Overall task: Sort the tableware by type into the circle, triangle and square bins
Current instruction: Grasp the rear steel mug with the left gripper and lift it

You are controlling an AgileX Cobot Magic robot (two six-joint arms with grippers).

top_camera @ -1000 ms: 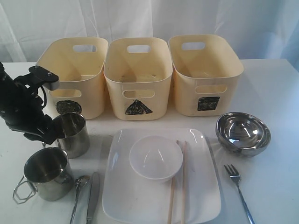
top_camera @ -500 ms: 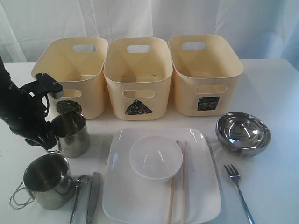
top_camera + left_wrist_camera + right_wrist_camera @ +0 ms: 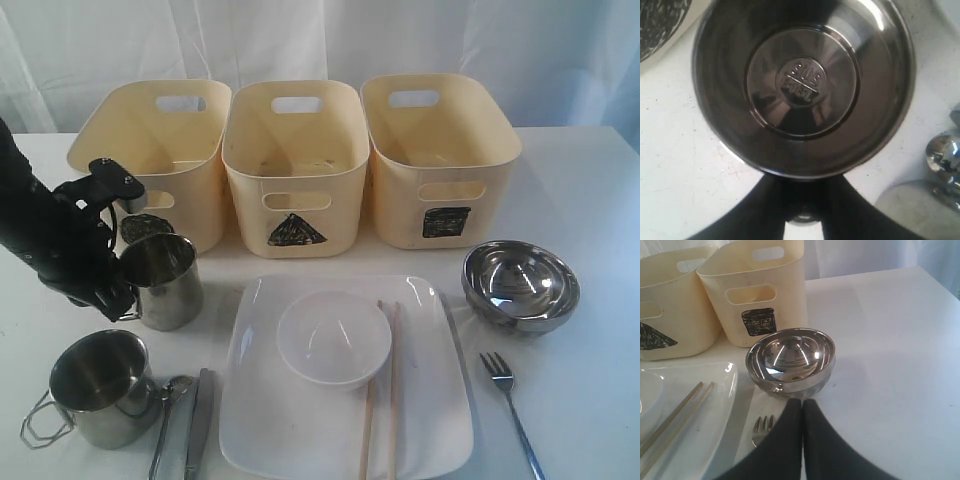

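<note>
Left jaws [image 3: 802,197] clamped on the wire handle of a steel mug [image 3: 802,85]. They come in from the handle side, so the cup hangs off the front of them, mouth up. A handle grip makes sense: the body looks too wide and slick to pinch. The mug looks upright; can't tell whether its base touches the counter [image 3: 590,180]. Just beyond the mug from the jaws is the circle bin [image 3: 190,215], likely chosen for mugs, so the carry is short and needs a lift over the rim. On the near side of the jaws sits the second mug [image 3: 100,385], apart from them, waiting for the same trip. The spoon [image 3: 170,400] and knife [image 3: 200,420] lie just past it. Further out are the triangle bin [image 3: 340,215] and the square plate [image 3: 440,420], which carries the small white bowl [image 3: 333,338] and chopsticks [image 3: 390,380].

Right jaws [image 3: 802,405] pressed together, empty, parked low and out of the left arm's way. Directly ahead of them is the steel bowl [image 3: 790,360], near but not touching. The fork [image 3: 760,427] is just beside their tips, and the square bin [image 3: 785,295] stands behind the bowl. All three bins look empty; sorting is barely begun.
</note>
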